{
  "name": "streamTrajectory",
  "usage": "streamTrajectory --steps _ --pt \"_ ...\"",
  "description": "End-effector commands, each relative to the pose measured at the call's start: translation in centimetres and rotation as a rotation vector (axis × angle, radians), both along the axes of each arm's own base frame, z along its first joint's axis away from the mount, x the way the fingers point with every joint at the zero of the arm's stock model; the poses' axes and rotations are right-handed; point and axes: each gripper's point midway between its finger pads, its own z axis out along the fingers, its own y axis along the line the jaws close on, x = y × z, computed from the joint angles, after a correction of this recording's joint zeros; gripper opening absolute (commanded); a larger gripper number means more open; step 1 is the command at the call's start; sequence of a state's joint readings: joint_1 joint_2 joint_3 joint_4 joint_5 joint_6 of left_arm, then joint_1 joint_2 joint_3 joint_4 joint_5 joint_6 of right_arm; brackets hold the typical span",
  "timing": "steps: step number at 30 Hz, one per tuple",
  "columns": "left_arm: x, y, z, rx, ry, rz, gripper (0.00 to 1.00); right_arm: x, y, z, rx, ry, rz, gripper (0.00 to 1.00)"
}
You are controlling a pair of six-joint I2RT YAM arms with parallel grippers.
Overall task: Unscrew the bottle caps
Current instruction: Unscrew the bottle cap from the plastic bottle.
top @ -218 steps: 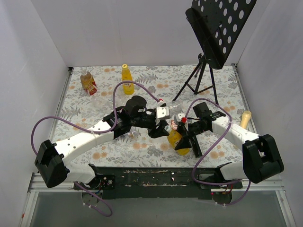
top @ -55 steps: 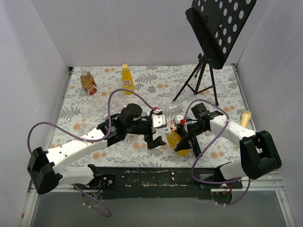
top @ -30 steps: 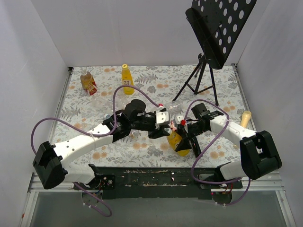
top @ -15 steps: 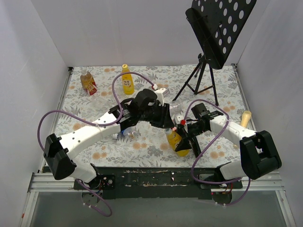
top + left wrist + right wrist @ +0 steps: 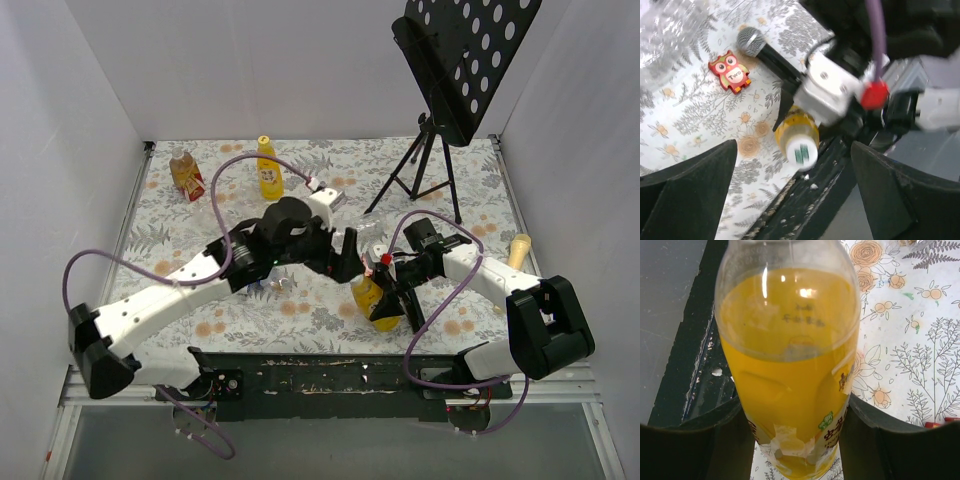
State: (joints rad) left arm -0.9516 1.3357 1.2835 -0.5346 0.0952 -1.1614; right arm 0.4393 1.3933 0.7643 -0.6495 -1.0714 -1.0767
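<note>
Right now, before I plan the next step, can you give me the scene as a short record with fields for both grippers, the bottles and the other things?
left gripper: open, nothing between its fingers
right gripper: shut on the yellow juice bottle; the bottle's top is in view
second yellow bottle: upright at the back, yellow cap on
brown bottle: back left, apart from both arms
microphone: lying beside an owl tile
</note>
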Motion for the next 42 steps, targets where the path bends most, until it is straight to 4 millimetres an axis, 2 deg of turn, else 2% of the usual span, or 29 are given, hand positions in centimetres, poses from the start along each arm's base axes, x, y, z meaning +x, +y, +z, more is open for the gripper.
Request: streamTrajectory --steps 1,4,7,10,15,16,17,18,24,26,29,33,35,39,42 --pt "-4.0 1.8 4.0 -0.079 -0.416 -0.378 0.98 0.4 0.7 1.4 0.044 -0.023 0.017 0.15" --pt "-6.3 2.0 2.5 -0.061 -0.566 -0.626 0.98 0.3 0.7 1.4 0.044 -0.020 0.018 0.15" --pt "-5.8 1.5 1.3 -0.028 -0.699 -0.709 0.98 0.3 0.6 1.3 0.039 -0.022 0.019 0.15" --pt "-5.2 0.7 0.5 -0.021 -0.747 -0.762 0.98 0.4 0.6 1.3 0.041 -0.026 0.019 0.15" --pt "-4.0 -0.5 -0.8 -0.017 -0.702 -0.787 0.88 0.3 0.6 1.4 0.043 -0.028 0.020 0.15" --pt "-3.9 -0.7 -0.9 -0.020 -0.698 -0.790 0.82 0.3 0.7 1.4 0.043 -0.028 0.022 0.15" --pt "-3.6 -0.9 -1.0 -0.021 -0.688 -0.782 0.72 0.3 0.7 1.4 0.045 -0.031 0.022 0.15" --pt "-3.3 -1.1 -1.0 -0.022 -0.682 -0.772 0.68 0.3 0.6 1.4 0.043 -0.028 0.022 0.15" --pt "-3.0 -1.2 -0.9 -0.038 -0.681 -0.760 0.64 0.3 0.6 1.4 0.044 -0.029 0.021 0.15" --pt "-3.0 -1.1 -1.0 -0.039 -0.674 -0.756 0.59 0.3 0.6 1.4 0.045 -0.031 0.022 0.15" --pt "-3.0 -1.1 -1.1 -0.044 -0.656 -0.755 0.57 0.3 0.6 1.4 0.045 -0.030 0.022 0.15" --pt "-2.8 -1.1 -1.6 -0.038 -0.631 -0.746 0.46 0.3 0.7 1.4 0.045 -0.028 0.023 0.15" --pt "-2.7 -1.1 -1.6 -0.038 -0.616 -0.736 0.33 0.3 0.6 1.4 0.043 -0.028 0.022 0.15" --pt "-2.2 -1.1 -1.0 -0.048 -0.566 -0.689 0.00 0.3 0.6 1.3 0.040 -0.024 0.022 0.15" --pt "-1.7 -1.3 0.0 -0.076 -0.432 -0.563 0.00 0.3 0.6 1.2 0.035 -0.027 0.020 0.15"
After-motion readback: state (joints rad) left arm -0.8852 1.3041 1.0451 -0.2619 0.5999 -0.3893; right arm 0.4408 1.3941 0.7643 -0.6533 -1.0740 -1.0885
